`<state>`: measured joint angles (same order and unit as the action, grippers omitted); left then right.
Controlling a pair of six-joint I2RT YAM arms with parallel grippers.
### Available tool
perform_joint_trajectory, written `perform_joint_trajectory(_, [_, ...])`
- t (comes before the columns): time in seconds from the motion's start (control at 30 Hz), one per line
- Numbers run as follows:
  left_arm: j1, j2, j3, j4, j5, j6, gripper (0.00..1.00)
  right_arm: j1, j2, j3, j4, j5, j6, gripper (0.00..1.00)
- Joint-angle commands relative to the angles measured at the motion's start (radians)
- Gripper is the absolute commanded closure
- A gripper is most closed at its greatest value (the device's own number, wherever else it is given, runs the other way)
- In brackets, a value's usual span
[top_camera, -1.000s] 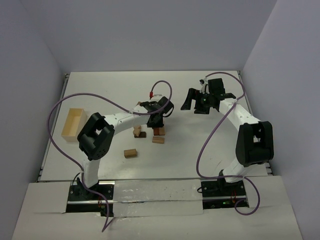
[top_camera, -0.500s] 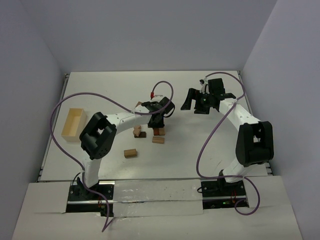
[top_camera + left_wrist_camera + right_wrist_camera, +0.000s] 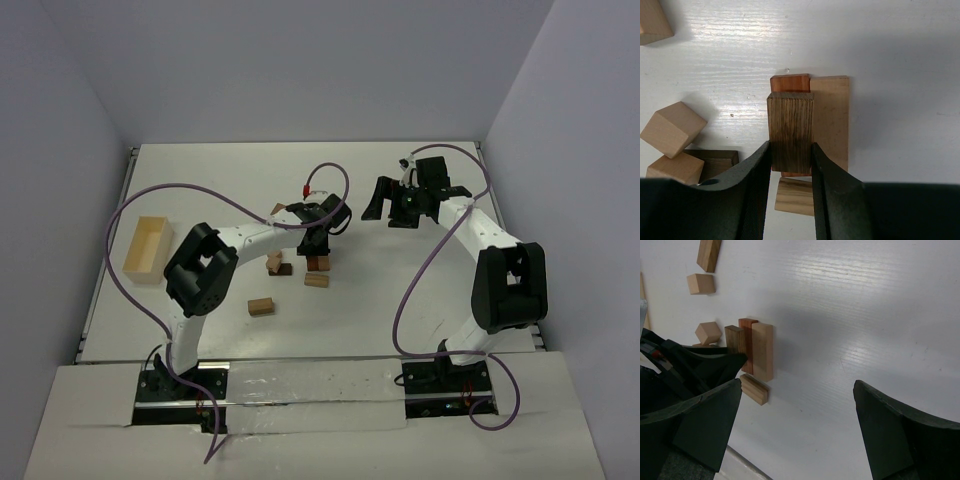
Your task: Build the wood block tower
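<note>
Table (image 3: 250, 170): a pale box (image 3: 148, 247) sits near the left edge. Right gripper (image 3: 796, 390): jaws wide apart, empty, above bare surface right of centre. Left gripper (image 3: 791, 150): clamped on a dark brown block (image 3: 790, 125) at table centre, over a reddish-brown block (image 3: 790, 81); whether they touch cannot be told. A tan block (image 3: 832, 120) lies alongside. Obstructions: tan cubes (image 3: 672, 129) beside the left finger and a short tan block (image 3: 794, 196) under the fingers.

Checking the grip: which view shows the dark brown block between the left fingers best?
Left wrist: the dark brown block fills the centre, both fingers pressed to its sides. Right wrist shows it small, beside the reddish-brown block. In the top view it cannot be made out under the left gripper.
</note>
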<state>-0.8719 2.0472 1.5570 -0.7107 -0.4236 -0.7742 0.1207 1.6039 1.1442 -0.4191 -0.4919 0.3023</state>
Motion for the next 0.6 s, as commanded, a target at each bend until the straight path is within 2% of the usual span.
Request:
perform_joint_trajectory(0.0, [-0.009,0.013,0.048,-0.003,-0.006,0.003,0.61,-0.004,-0.025,0.002,0.022,-0.015,0.004,0.0])
perform_joint_trajectory(0.3, [-0.009,0.03,0.055,-0.007,-0.01,0.004,0.59,-0.003,-0.03,-0.001,0.023,-0.014,0.003,0.0])
perform_joint_trajectory(0.57, [-0.006,0.037,0.061,-0.007,-0.006,0.009,0.44,-0.004,-0.027,0.0,0.026,-0.017,0.003,0.0])
